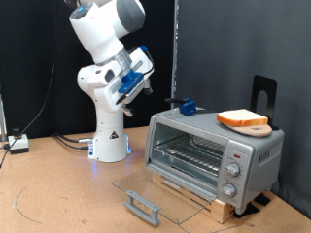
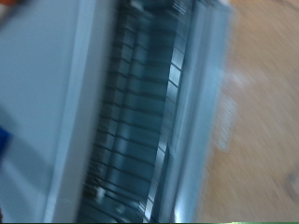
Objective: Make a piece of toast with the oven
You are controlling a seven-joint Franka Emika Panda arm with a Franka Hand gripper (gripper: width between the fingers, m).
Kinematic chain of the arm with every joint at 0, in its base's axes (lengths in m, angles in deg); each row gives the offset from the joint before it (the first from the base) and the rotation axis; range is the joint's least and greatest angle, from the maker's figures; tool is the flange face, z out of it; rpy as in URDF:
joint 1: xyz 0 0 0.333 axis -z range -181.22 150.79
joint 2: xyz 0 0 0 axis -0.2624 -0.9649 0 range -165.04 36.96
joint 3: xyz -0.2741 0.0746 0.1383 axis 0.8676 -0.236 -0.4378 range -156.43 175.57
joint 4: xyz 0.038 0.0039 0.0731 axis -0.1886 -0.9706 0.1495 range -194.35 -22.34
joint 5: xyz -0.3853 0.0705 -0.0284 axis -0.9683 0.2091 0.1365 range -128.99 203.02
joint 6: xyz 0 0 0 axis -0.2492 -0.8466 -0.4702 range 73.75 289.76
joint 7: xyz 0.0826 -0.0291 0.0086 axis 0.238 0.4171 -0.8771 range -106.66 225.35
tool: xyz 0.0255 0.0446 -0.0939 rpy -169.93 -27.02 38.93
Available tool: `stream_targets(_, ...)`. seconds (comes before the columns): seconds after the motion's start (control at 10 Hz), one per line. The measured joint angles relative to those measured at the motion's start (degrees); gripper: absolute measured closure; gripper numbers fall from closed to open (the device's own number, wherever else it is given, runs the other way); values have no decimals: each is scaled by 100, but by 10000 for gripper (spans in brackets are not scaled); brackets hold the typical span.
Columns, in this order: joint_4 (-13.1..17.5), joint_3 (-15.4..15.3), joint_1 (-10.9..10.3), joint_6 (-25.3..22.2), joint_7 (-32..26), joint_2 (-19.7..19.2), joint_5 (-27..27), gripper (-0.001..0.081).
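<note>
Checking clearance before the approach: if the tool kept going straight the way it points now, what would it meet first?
Probably the oven: the wrist view looks onto its wire rack. The tool hangs above, apart; depth is unclear.

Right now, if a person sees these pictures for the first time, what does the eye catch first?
First comes the white robot arm at the exterior view's left, its tool raised in the air and holding nothing visible. Next is the oven at the exterior view's right, with its glass door folded down flat. The piece of toast lies on a round board on top of the oven, not inside it.
</note>
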Motion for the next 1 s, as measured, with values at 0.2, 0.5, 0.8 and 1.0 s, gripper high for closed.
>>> stream_targets(0.2, 101, 84, -394, -428, -1085, 178, 433, 2)
stream_targets(0.5, 265, 40, -832, -1302, -2412, 465, 293, 2)
stream_targets(0.8, 312, -201, -947, -1559, -2789, 667, -123, 2)
stream_targets(1.0, 307, -220, -1135, -1657, -3489, 731, 41, 2)
